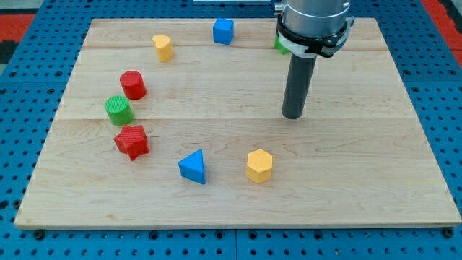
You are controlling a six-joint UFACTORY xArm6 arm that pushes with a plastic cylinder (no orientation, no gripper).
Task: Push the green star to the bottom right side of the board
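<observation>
A green block [279, 45], likely the green star, shows only as a small sliver at the view's top, mostly hidden behind the arm's body. My tip [292, 115] rests on the board right of centre, well below that green block and above the yellow hexagon [259, 165]. The tip touches no block.
On the wooden board [361, 180]: a blue cube [223, 31] and a yellow block [163, 47] at the top, a red cylinder [133, 84], a green cylinder [118, 110] and a red star [132, 141] at the left, a blue triangle [193, 166] at bottom centre.
</observation>
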